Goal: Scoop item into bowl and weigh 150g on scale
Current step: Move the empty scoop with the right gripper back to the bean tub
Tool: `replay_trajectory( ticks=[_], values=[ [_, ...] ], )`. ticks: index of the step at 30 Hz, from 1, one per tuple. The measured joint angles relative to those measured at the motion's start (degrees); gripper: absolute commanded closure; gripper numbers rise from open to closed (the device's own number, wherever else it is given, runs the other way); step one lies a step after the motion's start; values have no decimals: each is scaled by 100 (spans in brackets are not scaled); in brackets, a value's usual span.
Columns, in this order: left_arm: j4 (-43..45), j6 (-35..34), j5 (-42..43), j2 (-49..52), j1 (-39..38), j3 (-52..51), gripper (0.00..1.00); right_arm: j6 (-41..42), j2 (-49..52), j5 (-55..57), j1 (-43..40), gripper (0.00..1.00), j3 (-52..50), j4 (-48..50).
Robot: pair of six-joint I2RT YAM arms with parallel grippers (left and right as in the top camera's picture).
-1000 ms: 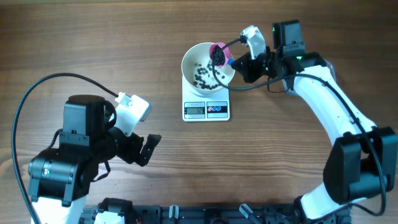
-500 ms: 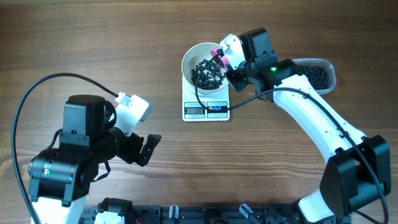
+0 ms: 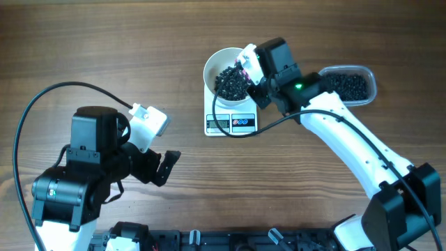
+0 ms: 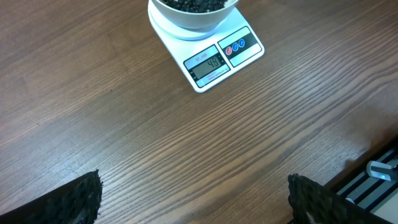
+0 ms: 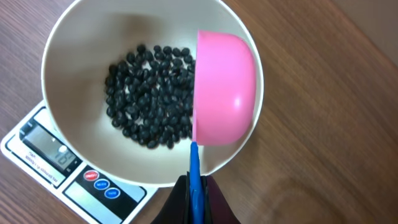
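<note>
The white bowl (image 3: 210, 66) stands on the scale (image 3: 231, 123) with a heap of black item pellets (image 3: 231, 83) inside. My right gripper (image 3: 254, 78) is shut on the blue handle of a pink scoop (image 5: 225, 96). The scoop is tipped on its side over the bowl's right half, its mouth facing the pellets (image 5: 149, 93). In the right wrist view the gripper (image 5: 196, 199) sits over the bowl's near rim. My left gripper (image 3: 167, 167) hangs open over bare table, well away from the scale (image 4: 217, 59) and bowl (image 4: 193, 17).
A clear plastic tub (image 3: 371, 82) holding more black pellets (image 3: 348, 85) sits at the right, behind the right arm. A black rail runs along the table's front edge (image 3: 230, 242). A black cable (image 3: 28, 111) loops round the left arm.
The right arm has shifted slightly and turned, still at the bowl. The scoop has tipped, and the heap of pellets in the bowl has grown. The left arm has not moved.
</note>
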Motion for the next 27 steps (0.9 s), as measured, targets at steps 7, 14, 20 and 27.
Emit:
replay_trajectory(
  ticks=[7,14,20,27],
  values=[
    [0,0,0,0,0,0,0,787,-72,-146,22,96,2,177],
    [0,0,0,0,0,0,0,1305,-127,-249,37,96,2,186],
    [0,0,0,0,0,0,0,1637,-444,-229,35,96,2,518],
    [0,0,0,0,0,0,0,1980,-1475,-120,-299,96,7,426]
  ],
)
